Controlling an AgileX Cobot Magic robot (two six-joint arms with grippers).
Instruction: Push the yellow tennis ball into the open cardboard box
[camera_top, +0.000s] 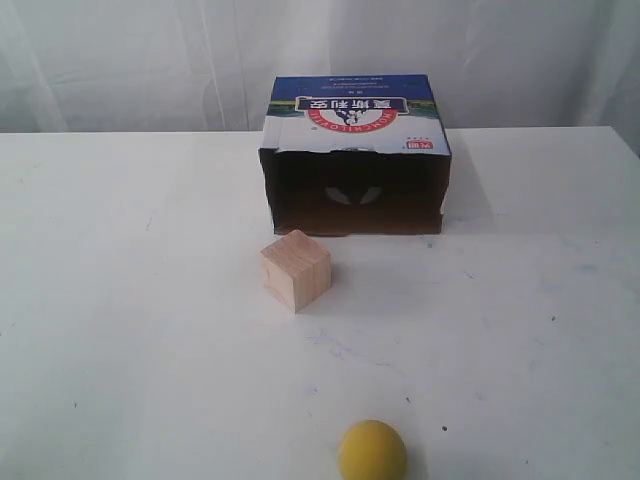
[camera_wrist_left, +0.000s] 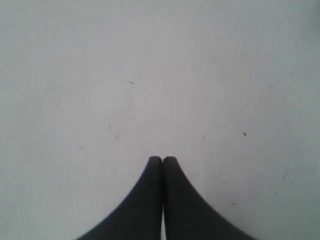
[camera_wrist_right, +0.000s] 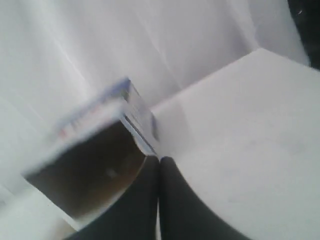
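The yellow tennis ball (camera_top: 372, 452) rests at the near edge of the white table, right of centre. The open cardboard box (camera_top: 356, 165) stands at the back, its dark brown mouth facing the ball and its blue-and-white printed top showing a red logo. Neither arm appears in the exterior view. My left gripper (camera_wrist_left: 162, 159) is shut, its black fingers pressed together over bare table. My right gripper (camera_wrist_right: 159, 160) is shut too, and its blurred view looks at the open cardboard box (camera_wrist_right: 95, 150) from the side. The ball is out of both wrist views.
A pale wooden cube (camera_top: 295, 270) sits between the ball and the box mouth, a little left of the ball's straight line to the box. The white table (camera_top: 120, 300) runs wide on both sides. A white curtain (camera_top: 120, 60) hangs behind.
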